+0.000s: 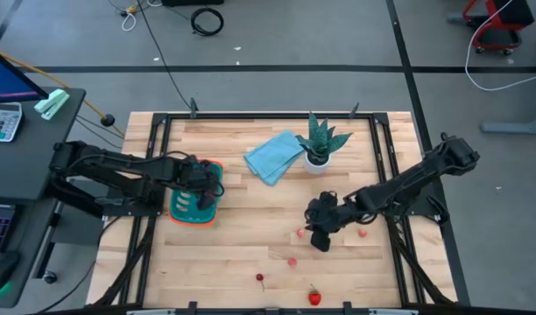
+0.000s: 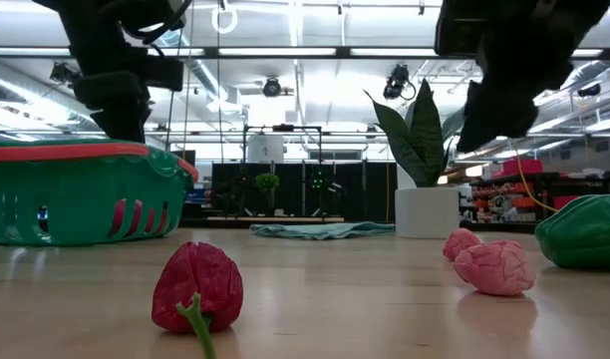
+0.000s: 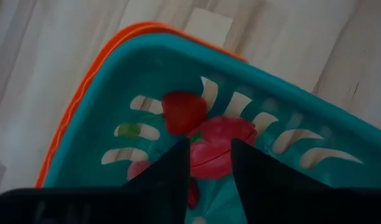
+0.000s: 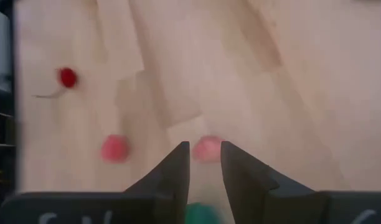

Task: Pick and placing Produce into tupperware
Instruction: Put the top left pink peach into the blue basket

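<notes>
- On the wooden table [image 1: 250, 236], under the left gripper [image 3: 210, 163], the tupperware [image 1: 196, 210] is found; red and pink produce pieces [image 3: 203, 134] are seen lying in its teal base directly below the fingertips.
- Slightly parted fingers are shown on the left gripper, with nothing held between them.
- Over bare wood the right gripper [image 4: 205, 163] is hung, its fingers set narrowly apart and gripping nothing.
- Just ahead of the right gripper's fingertips a pink piece [image 4: 206, 148] is seen on the table; a second pink piece [image 4: 115, 148] and a cherry [image 4: 67, 77] are placed farther off to one side.
</notes>
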Robot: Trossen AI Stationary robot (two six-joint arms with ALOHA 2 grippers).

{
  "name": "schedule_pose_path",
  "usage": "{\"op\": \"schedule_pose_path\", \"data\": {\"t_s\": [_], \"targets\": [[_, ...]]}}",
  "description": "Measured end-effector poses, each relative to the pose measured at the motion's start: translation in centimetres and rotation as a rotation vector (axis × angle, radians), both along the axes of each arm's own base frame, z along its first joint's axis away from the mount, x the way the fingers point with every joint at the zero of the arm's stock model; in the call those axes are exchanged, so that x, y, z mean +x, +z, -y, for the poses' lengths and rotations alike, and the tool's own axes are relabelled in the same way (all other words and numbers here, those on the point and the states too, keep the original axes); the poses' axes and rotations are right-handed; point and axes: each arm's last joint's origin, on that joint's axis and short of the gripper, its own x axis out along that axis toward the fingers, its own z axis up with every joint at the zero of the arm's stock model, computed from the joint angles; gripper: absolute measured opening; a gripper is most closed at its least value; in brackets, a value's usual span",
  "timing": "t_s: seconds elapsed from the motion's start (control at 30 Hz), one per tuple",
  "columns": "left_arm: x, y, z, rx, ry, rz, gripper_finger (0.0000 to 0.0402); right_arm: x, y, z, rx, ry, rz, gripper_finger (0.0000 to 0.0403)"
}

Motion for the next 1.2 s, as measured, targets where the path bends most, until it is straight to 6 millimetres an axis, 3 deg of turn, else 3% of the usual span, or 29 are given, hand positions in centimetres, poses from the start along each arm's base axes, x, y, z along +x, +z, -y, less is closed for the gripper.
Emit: {"op": "schedule_pose_path", "data": {"t_s": [0.17,0.37,0.67,0.8,0.93,1.2], "targets": [[0.2,0.1,0.0,0.008,-0.025,0.011,0.0112,1.0,-1.0,0.0,-0.089,0.076,0.016,0.0099],[0.2,0.1,0.0,0.008,-0.025,0.011,0.011,1.8,-1.6,0.7,-0.054,-0.003,0.021,0.0099],[0.4,0.1,0.0,0.02,-0.061,0.028,0.011,2.2,-2.0,-1.1,-0.07,0.088,0.011,0.0139],[0.6,0.2,0.0,0.019,-0.061,0.046,0.0112,2.2,-3.4,-2.3,-0.068,0.097,-0.024,0.0166],[0.9,0.3,0.1,0.018,-0.061,0.08,0.011,2.1,-5.3,-3.2,-0.183,0.117,-0.056,0.0187],[1.0,0.4,0.1,0.018,-0.061,0.09,0.011,2.3,-7.7,-3.4,-0.289,0.119,-0.107,0.0205]]}}
